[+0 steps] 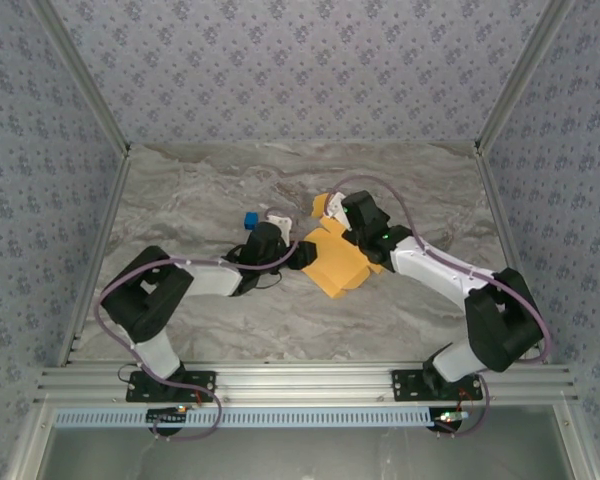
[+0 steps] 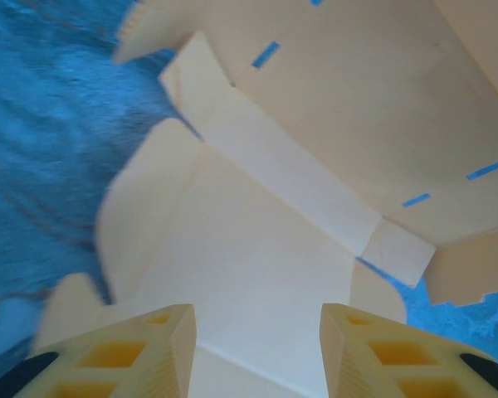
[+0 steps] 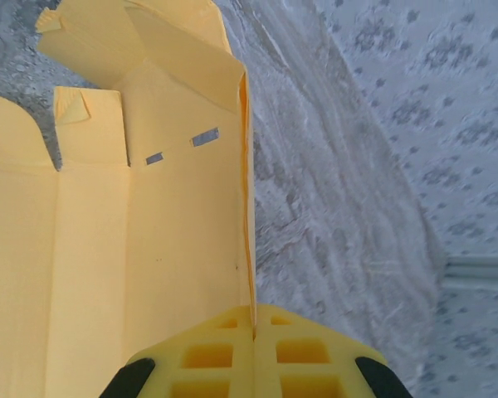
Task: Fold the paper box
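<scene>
The paper box (image 1: 338, 262) is a yellow-orange die-cut card lying partly folded at the table's middle, with flaps and slots showing. My right gripper (image 3: 253, 325) is shut on the raised edge of one panel of the paper box (image 3: 183, 224), the card pinched between its fingers. In the top view the right gripper (image 1: 352, 222) sits at the card's far right side. My left gripper (image 2: 257, 332) hangs open just over a flat panel of the paper box (image 2: 257, 249), its fingers (image 2: 162, 348) apart with nothing between them. In the top view the left gripper (image 1: 298, 252) is at the card's left edge.
A small blue cube (image 1: 250, 220) sits on the marble tabletop (image 1: 200, 190) just behind the left wrist. Patterned walls enclose the table on three sides, and an aluminium rail (image 1: 300, 382) runs along the near edge.
</scene>
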Controlling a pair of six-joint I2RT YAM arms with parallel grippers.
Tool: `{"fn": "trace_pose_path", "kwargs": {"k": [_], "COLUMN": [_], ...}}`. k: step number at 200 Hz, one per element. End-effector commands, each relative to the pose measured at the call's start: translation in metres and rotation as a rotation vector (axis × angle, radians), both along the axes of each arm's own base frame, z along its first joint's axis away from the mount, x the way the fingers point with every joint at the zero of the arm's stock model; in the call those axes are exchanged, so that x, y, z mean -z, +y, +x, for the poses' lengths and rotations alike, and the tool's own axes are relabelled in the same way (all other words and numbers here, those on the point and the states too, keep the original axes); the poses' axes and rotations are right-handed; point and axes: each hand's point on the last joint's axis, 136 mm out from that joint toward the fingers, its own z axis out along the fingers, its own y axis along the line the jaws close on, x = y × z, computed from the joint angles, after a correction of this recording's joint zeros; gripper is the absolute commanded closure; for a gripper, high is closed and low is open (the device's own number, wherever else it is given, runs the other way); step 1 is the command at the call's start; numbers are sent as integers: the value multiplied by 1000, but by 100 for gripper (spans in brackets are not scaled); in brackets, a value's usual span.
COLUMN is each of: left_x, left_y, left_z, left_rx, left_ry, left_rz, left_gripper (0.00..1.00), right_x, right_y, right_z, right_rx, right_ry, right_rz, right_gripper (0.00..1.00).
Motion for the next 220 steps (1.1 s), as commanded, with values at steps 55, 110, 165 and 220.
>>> {"fn": "trace_pose_path", "kwargs": {"k": [55,110,165,220], "left_x": [-22,-26,-55,-117], "left_y": [63,75,70,45], "left_z": [18,21,16,-1], "left_rx": [-127,-148,-72,100], "left_ry": [-9,-14,-91,-181], "left_rz": [24,43,13,-70], "left_gripper": [54,52,50,49], "right_x": [13,16,-9,-33], "right_y": [13,17,30,36], "right_z": [14,17,-3,-41], "right_rx": [-135,-190,-283,-354], "right_ry": [-203,-252,-109,91], "right_rz": [-320,-342,-58,208], "right_gripper": [100,100,100,100]}}
